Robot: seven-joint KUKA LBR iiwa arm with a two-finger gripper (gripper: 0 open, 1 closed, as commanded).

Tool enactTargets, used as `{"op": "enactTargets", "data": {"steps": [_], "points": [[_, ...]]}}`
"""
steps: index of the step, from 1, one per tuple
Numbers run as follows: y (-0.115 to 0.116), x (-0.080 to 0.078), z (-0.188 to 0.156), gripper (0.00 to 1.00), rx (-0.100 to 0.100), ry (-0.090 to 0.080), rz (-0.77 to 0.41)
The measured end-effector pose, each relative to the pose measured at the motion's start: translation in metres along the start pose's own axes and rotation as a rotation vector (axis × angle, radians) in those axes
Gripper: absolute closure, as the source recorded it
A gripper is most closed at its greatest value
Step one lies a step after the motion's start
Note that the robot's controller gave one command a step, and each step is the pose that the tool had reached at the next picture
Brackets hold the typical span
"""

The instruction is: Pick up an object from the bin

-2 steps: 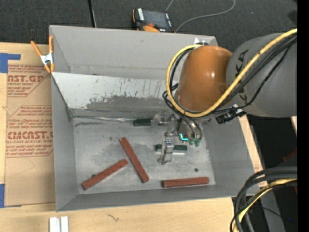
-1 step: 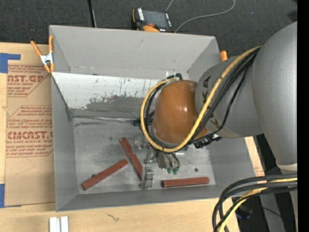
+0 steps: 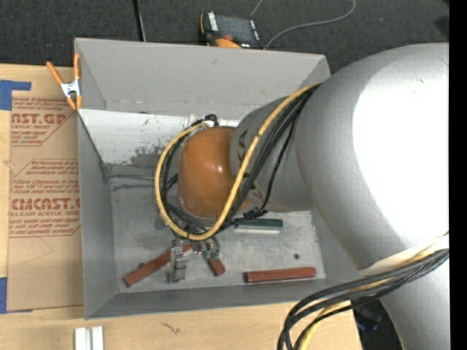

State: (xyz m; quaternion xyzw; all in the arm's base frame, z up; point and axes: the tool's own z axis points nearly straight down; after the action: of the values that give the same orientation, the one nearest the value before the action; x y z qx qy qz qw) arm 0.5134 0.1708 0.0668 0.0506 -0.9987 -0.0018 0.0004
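camera view: the arm comes in from the right and bends down into the grey bin, with its orange cover and a loop of black and yellow cables hanging over the middle of the floor. under that cover the gripper sits low over the near part of the bin floor. the cover and cables hide most of it, so i cannot tell whether it is open or closed, or whether anything is caught in it.

few things lie in the bin, and all of them lie flat on the floor. a slanted reddish-brown stick runs from near the front left corner up to the gripper's tip, where its upper end is right at the tip. a short reddish-brown piece lies just to the right of the tip. a long reddish-brown bar lies along the front wall, apart from the tip, and a green and white strip pokes out from under the arm further back.

by my judgement this is the grasping step. the gripper is down among the things, nothing looks lifted, and the slanted stick is the likeliest pick because its end is at the tip. the next move calls for a firm close across the stick's narrow width, low enough to catch so flat a thing. after that comes a straight lift that keeps the short piece out of the grip and clears the front wall.
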Motion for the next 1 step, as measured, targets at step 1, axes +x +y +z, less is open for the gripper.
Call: {"op": "enactTargets", "data": {"steps": [1], "points": [[-0.0043,-0.0002,-0.0031,1.00,0.002,-0.001,0.006]]}}
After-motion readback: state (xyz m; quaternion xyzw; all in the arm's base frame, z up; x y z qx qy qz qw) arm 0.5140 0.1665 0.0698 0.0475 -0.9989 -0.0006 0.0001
